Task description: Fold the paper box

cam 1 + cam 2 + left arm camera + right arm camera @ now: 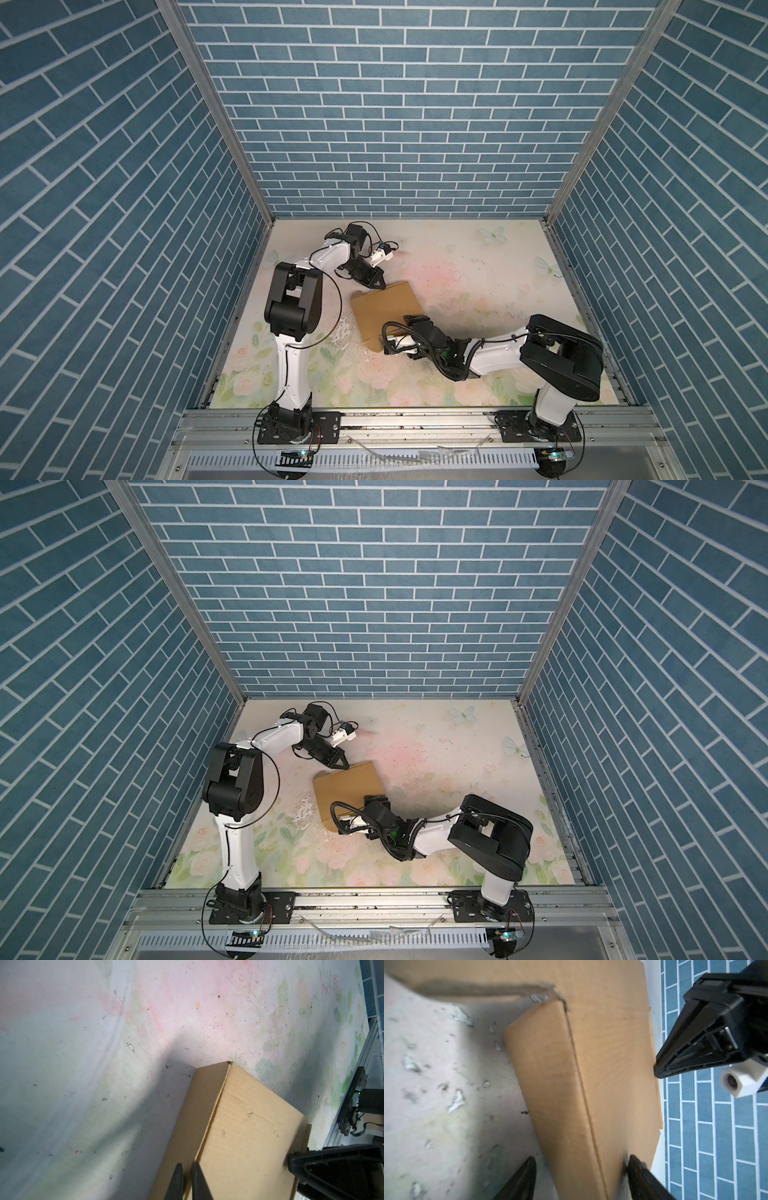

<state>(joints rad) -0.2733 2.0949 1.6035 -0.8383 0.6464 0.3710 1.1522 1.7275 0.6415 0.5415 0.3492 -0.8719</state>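
Left wrist view: left gripper point(187, 1164) pinches the paper box point(249, 1126) edge narrowly; a push by the wide-open right gripper point(581, 1157) may slip it free.

Scuffed floral tabletop point(478, 266); blue brick walls point(395, 104); aluminium rail point(415, 417) in front.

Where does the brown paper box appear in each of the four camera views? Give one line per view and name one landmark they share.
Top view: paper box in the lower middle of the picture.
Top view: the same, slightly left of middle.
Left wrist view: it runs away from the left gripper.
Right wrist view: it fills the middle, between the fingers of the right gripper.
Shared landmark: the left gripper pinching its far edge.
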